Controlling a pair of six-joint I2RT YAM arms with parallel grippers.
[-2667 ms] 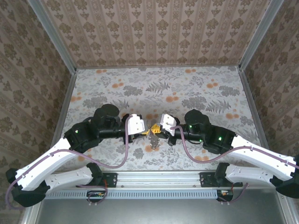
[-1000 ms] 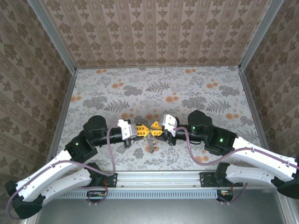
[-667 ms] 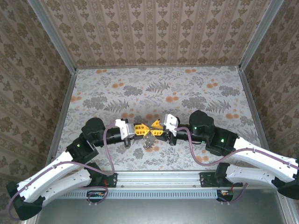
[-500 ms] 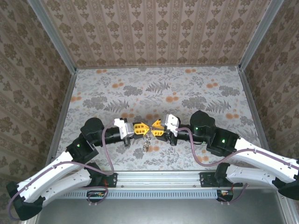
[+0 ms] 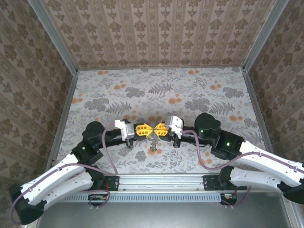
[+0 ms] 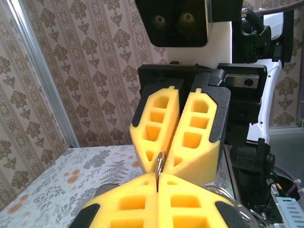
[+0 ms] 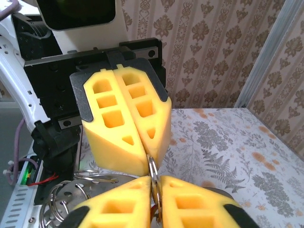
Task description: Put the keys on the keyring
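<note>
left claw [image 5: 146,130]: clamped on the keyring [image 6: 159,165] | right claw [image 5: 157,129]: closing on that same ring, tip to tip | keys [image 5: 153,142]: dangling just under both, over the tabletop [image 5: 199,90]

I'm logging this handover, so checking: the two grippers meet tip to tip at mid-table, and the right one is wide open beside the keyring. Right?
Not quite. The right gripper is not wide open: it is only slightly open around the keyring, as the left wrist view shows. It does meet the left gripper tip to tip at mid-table.
</note>
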